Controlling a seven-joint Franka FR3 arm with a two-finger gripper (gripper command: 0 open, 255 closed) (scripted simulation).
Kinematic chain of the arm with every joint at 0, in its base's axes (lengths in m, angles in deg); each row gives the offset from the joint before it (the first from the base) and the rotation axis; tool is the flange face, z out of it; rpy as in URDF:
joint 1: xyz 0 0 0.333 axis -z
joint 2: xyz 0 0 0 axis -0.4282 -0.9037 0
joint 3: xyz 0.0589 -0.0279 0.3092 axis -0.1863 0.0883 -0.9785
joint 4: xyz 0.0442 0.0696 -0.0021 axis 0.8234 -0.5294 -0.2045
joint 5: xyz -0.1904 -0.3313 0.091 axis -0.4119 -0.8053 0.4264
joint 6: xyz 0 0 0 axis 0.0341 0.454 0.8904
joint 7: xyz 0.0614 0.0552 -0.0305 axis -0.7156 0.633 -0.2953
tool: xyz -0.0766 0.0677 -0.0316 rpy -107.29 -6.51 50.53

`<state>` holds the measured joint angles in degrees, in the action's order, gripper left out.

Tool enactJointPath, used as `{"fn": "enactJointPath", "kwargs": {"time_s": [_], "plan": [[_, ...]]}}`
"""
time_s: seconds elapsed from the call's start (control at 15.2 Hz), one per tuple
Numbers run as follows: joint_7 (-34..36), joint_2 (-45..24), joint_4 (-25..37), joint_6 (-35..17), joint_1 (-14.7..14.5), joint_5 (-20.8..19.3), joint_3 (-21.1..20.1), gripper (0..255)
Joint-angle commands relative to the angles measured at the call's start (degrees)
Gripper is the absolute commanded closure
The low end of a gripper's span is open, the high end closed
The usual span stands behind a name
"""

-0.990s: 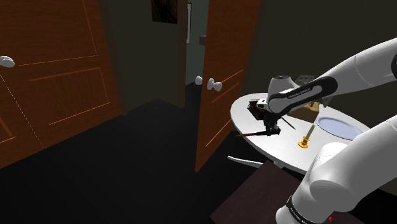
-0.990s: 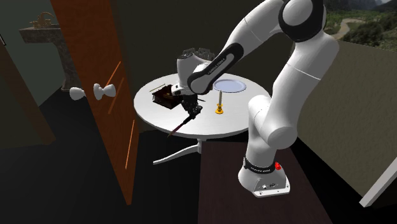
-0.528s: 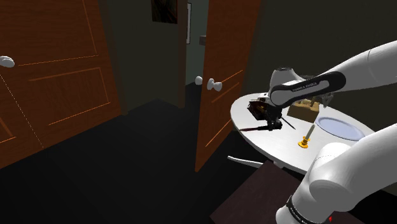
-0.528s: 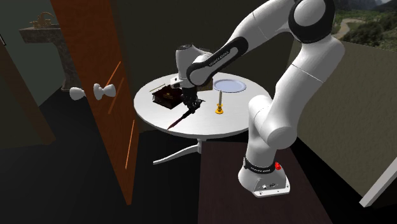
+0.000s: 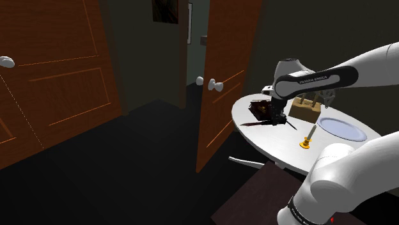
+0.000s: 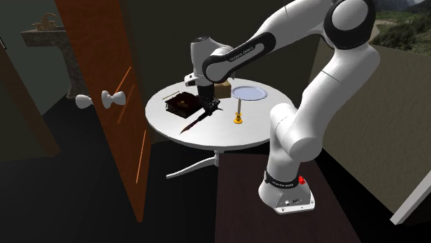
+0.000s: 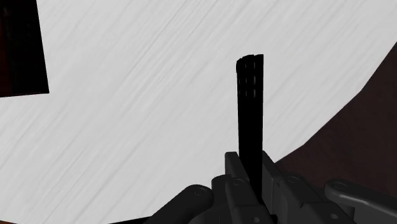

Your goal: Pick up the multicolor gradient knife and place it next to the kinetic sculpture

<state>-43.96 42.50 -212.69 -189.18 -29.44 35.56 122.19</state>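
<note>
The white arm reaches over the round white table [image 6: 228, 140], and its black pincer [image 6: 209, 108] is closed tight on the handle of the knife [image 6: 195, 121]. The knife looks dark, reddish along the blade. It slants down from the fingers, with its tip over the table's bare part on the side nearest the brown door [image 6: 103, 69]. I cannot tell whether the tip touches the top.

In the wrist view the two fingers [image 7: 233, 167] clasp the knife [image 7: 250, 108] between them, and it runs straight out as a thin black bar over the pale table [image 7: 140, 127].

Just beside the pincer sits a dark brown box [image 6: 181, 105]. A candle [image 6: 237, 114], a slim upright stem on a yellow base, stands near the pincer on its other side, apart from the knife. Beyond it lie a pale plate [image 6: 248, 92] and a wooden block [image 6: 222, 90].
</note>
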Motion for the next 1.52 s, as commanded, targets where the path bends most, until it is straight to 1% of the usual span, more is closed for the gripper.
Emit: {"fn": "enactJointPath", "kwargs": {"time_s": [0.0,0.73,1.45], "plan": [[-0.21,0.71,1.04,1.77,-0.01,0.40,-0.64,255],[-1.42,3.92,7.09,11.03,-0.08,2.42,-4.02,255],[-2.81,4.99,14.43,19.44,-0.53,4.43,-6.73,255]]}}
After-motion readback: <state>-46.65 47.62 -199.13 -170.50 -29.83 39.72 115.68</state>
